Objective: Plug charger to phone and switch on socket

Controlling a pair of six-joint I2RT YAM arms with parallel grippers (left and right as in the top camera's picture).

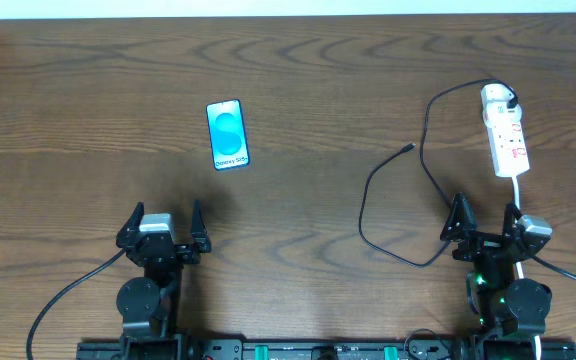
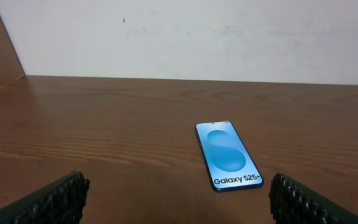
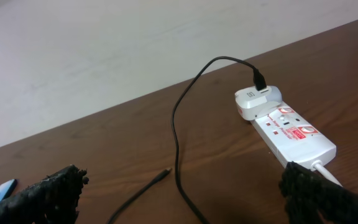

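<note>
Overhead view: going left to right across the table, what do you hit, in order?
left end effector → phone → free connector tip of the charger → socket. The right end effector is left out because it overlaps the socket's span.

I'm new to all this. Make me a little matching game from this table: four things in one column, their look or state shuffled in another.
1. phone
2. charger tip
3. socket
4. left pincer

a. white with red markings
b. open, holding nothing
c. screen lit blue
d. black, lying loose on the wood

Pairs: 1-c, 2-d, 3-a, 4-b
</note>
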